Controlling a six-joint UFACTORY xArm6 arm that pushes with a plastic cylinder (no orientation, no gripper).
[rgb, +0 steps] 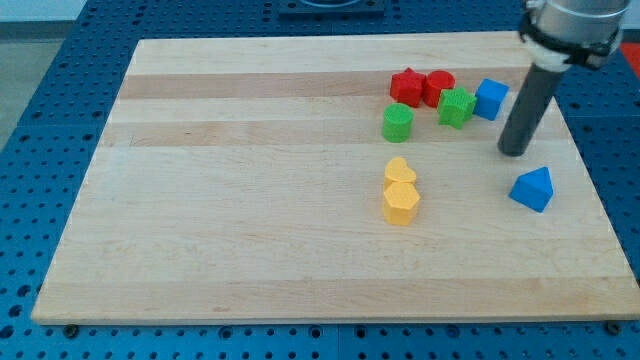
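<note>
My dark rod comes down from the view's top right and my tip (514, 151) rests on the wooden board (250, 200). It touches no block. Nearest is the blue triangular block (532, 189), just below and to the right of the tip. Up and to the left of the tip lies the blue cube (490, 98), with the green star-like block (457, 107) beside it. Further left sit the red cylinder (438, 87), the red star-like block (406, 86) and the green cylinder (398, 123).
A yellow heart block (400, 171) and a yellow hexagonal block (400, 203) lie touching, one below the other, near the board's middle. A blue perforated table (60, 100) surrounds the board.
</note>
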